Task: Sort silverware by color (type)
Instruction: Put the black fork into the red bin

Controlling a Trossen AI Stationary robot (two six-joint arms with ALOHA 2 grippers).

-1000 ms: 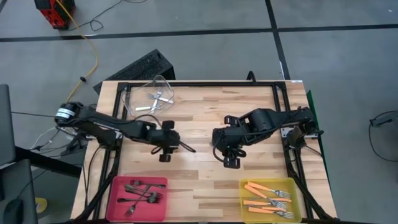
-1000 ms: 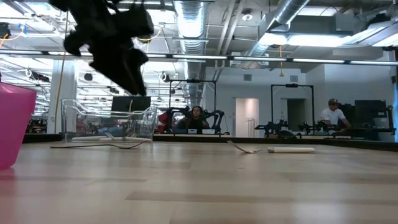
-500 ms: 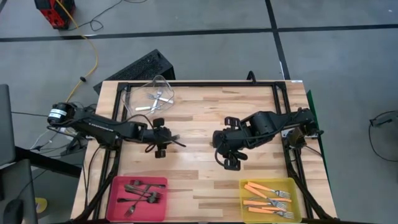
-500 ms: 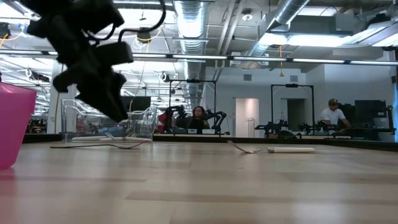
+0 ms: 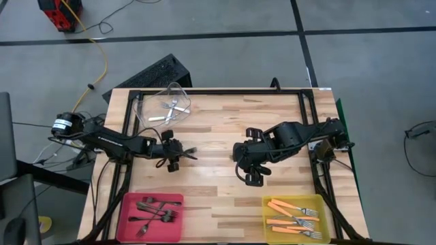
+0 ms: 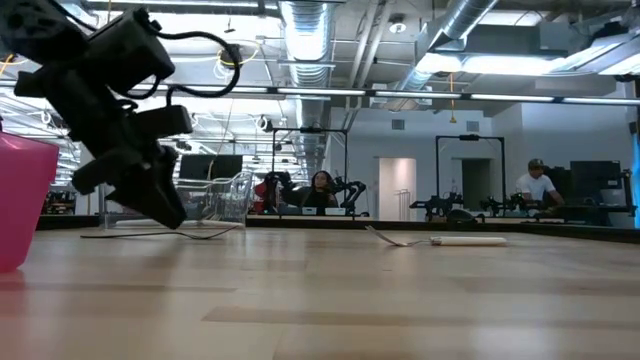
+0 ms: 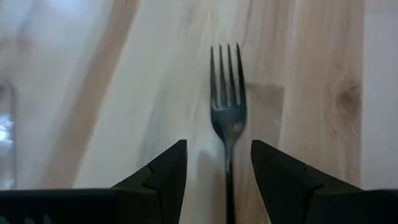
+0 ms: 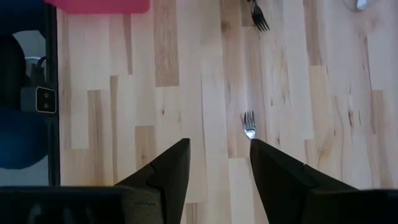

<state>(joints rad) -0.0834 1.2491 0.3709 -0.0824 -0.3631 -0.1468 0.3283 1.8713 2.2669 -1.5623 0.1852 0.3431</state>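
two fingers of the left gripper (image 7: 217, 177) stand apart with nothing gripped, and a dark fork (image 7: 227, 112) lies flat on the table (image 7: 311, 74) with its handle running in between them and its tines pointing away past the tips. it sits slightly nearer one finger than the other, so i would centre the jaws over the handle, come down until the tips nearly meet the wood, then close on the narrow neck just behind the head. in the overhead view the same gripper (image 5: 172, 152) hovers over that fork (image 5: 189, 150); the pink bin (image 5: 129, 204), already holding dark forks, looks like its likely home. farther off, the right gripper (image 8: 214, 174) waits, also parted and empty, with a silver fork (image 8: 249, 124) ahead of its tips.
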